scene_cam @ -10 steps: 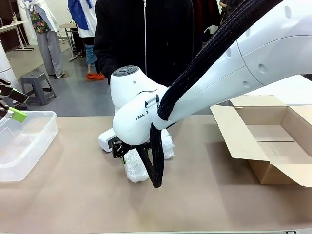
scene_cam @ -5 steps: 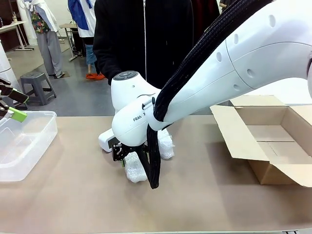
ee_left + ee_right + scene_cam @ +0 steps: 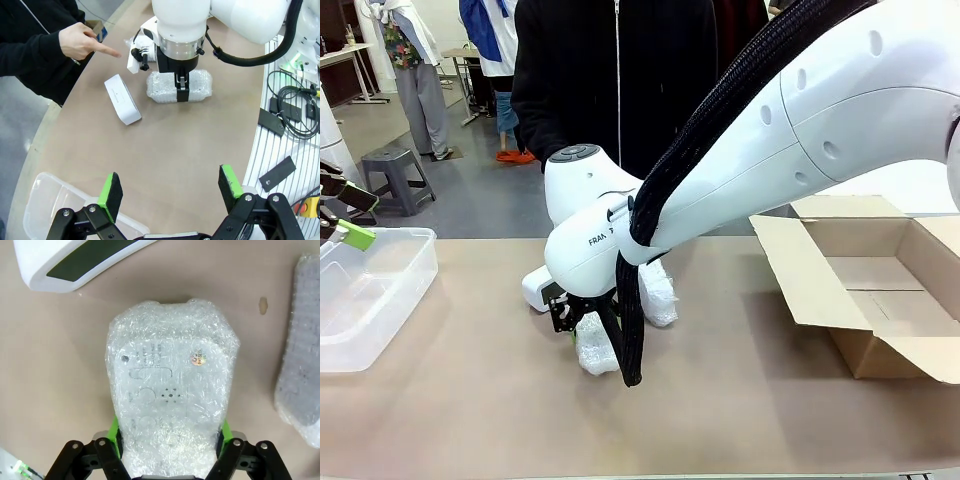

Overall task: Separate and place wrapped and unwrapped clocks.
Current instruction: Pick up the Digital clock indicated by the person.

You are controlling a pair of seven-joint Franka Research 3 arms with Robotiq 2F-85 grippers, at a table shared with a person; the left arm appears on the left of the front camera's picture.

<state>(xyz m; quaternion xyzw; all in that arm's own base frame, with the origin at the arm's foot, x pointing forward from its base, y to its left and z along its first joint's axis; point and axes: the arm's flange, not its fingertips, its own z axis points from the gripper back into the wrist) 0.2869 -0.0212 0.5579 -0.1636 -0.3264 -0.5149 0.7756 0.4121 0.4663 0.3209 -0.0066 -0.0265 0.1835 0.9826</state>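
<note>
A bubble-wrapped clock (image 3: 170, 390) lies on the table's middle, with my right gripper (image 3: 169, 434) straddling it from above. Its green pads (image 3: 114, 434) press against both long sides, so it is shut on the bundle. In the front view that bundle (image 3: 592, 348) pokes out below the right wrist. A second wrapped clock (image 3: 662, 292) lies just behind it. The bare white clock (image 3: 534, 288) with its dark screen (image 3: 85, 259) lies to the left. My left gripper (image 3: 170, 186) hangs open with nothing between its fingers above the clear tub (image 3: 50, 200).
An open brown cardboard box (image 3: 880, 290) stands at the right of the table. The clear plastic tub (image 3: 380, 290) sits at the left edge. A person in black stands at the far side, one hand (image 3: 82, 40) pointing toward the clocks.
My right wrist has sunk a little and shifted left over the near wrapped clock, and its jaws have closed onto it. The left arm has not moved.
</note>
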